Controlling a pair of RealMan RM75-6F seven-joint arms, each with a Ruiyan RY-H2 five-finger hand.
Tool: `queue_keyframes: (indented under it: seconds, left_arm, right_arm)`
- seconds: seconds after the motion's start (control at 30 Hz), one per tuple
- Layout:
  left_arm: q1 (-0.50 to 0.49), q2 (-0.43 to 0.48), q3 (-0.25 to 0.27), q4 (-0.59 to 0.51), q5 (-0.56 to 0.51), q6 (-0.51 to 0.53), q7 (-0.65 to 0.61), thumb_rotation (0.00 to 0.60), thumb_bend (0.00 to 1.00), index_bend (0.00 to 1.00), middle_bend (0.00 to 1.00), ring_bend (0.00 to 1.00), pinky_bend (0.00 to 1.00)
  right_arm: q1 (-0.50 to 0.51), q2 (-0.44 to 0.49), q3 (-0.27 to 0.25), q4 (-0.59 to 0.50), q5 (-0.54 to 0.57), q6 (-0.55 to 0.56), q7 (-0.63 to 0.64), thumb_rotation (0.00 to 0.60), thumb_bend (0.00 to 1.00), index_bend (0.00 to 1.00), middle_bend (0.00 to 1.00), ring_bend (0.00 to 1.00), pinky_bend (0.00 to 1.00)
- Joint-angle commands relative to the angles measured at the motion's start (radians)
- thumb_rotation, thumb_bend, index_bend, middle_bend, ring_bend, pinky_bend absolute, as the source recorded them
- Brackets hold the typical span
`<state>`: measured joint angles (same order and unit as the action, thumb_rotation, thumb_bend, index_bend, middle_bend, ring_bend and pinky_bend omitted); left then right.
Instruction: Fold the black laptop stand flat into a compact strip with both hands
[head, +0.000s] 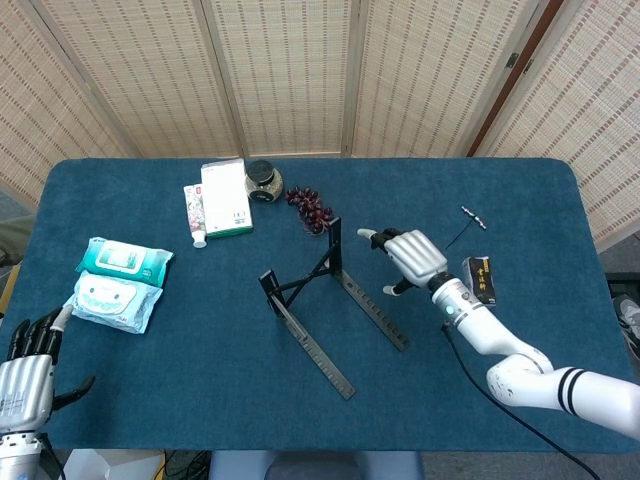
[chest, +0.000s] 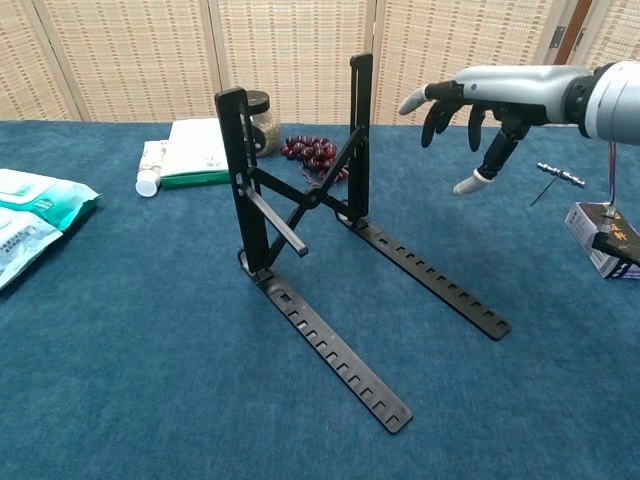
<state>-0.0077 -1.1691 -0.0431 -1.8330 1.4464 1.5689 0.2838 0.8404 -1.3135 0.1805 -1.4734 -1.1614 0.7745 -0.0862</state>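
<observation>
Stand (chest: 300, 215) sits mid-table (head: 150, 360), uprights up, not folded yet. My right hand (head: 415, 257) hovers beside it, fingers spread, empty; left hand (head: 25, 375) idle, open. Next: grab both uprights, fold.

Our left hand (head: 25, 375) is cut off by the head view's edge at seven o'clock and falls outside the chest view. The small box (chest: 604, 238) at three o'clock is clipped there, its print unreadable.
</observation>
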Motion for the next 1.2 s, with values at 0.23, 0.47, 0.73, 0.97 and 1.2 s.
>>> queue_keyframes:
  seconds: [0.23, 0.47, 0.73, 0.97, 1.2]
  left_arm:
    - [0.011, 0.002, 0.004, 0.007, -0.004, 0.008, -0.009, 0.600, 0.15, 0.03, 0.09, 0.09, 0.00]
    - [0.015, 0.000, 0.003, 0.017, -0.014, 0.006, -0.019, 0.600, 0.15, 0.03, 0.09, 0.09, 0.00]
    - [0.006, -0.004, -0.001, 0.016, -0.009, -0.004, -0.013, 0.600, 0.15, 0.03, 0.09, 0.09, 0.00]
    - [-0.006, -0.007, -0.001, 0.010, -0.009, -0.021, 0.001, 0.600, 0.15, 0.03, 0.09, 0.09, 0.00]
    - [-0.008, -0.006, -0.002, 0.002, -0.009, -0.021, 0.007, 0.600, 0.15, 0.03, 0.09, 0.09, 0.00]
  right_arm:
    - [0.055, -0.012, -0.013, 0.009, 0.054, -0.096, -0.073, 0.600, 0.14, 0.15, 0.41, 0.29, 0.45]
    - [0.043, 0.013, -0.086, -0.022, 0.015, -0.084, -0.167, 0.600, 0.15, 0.10, 0.47, 0.36, 0.53]
    - [0.011, 0.022, -0.147, -0.039, -0.017, -0.026, -0.273, 0.600, 0.22, 0.00, 0.81, 0.71, 0.83]
    - [-0.022, -0.024, -0.159, -0.025, -0.047, 0.057, -0.332, 0.600, 0.29, 0.00, 0.95, 0.88, 0.97]
    - [-0.026, -0.102, -0.149, 0.023, -0.061, 0.117, -0.432, 0.600, 0.31, 0.00, 0.99, 0.93, 1.00]
